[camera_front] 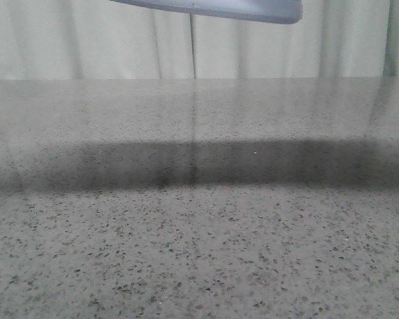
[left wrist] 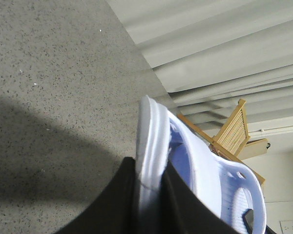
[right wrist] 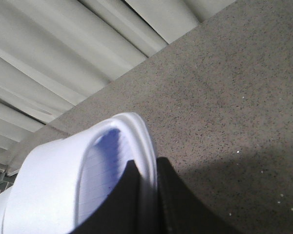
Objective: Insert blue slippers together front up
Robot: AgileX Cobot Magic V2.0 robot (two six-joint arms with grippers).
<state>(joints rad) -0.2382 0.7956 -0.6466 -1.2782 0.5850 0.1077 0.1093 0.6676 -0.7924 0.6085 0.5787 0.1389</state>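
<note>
Both slippers airborne over the speckled table (camera_front: 199, 252), one per arm.

Two blue slippers counted: the left gripper (left wrist: 151, 195) pinches the sole edge of one slipper (left wrist: 205, 170); the right gripper (right wrist: 146, 195) is clamped on the rim of the other slipper (right wrist: 63, 180). Front view catches only a sliver of sole (camera_front: 219, 8) at top. Likely light, springy foam: stiff at the thick sole, softer at the strap, so the sole-edge grip looks sound.
</note>
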